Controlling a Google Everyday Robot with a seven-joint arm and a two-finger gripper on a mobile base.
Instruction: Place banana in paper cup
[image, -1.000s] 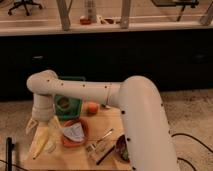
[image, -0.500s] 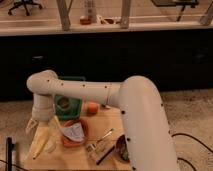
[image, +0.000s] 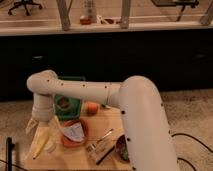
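The banana (image: 42, 142), long and pale yellow, lies slanted at the left end of the wooden table (image: 80, 155), left of the orange bowl (image: 79, 136). A pale rounded shape (image: 49, 147) touching its lower part looks like the paper cup, lying low on the table. My gripper (image: 39, 125) hangs from the white arm (image: 135, 105) directly above the banana's upper end. It does not touch the fruit.
A white packet (image: 73, 131) lies in the orange bowl. Behind it sit a small round orange fruit (image: 92, 107) and a green box (image: 66, 103). Utensils (image: 101, 143) and a dark bowl (image: 121, 148) lie to the right. A dark counter runs behind.
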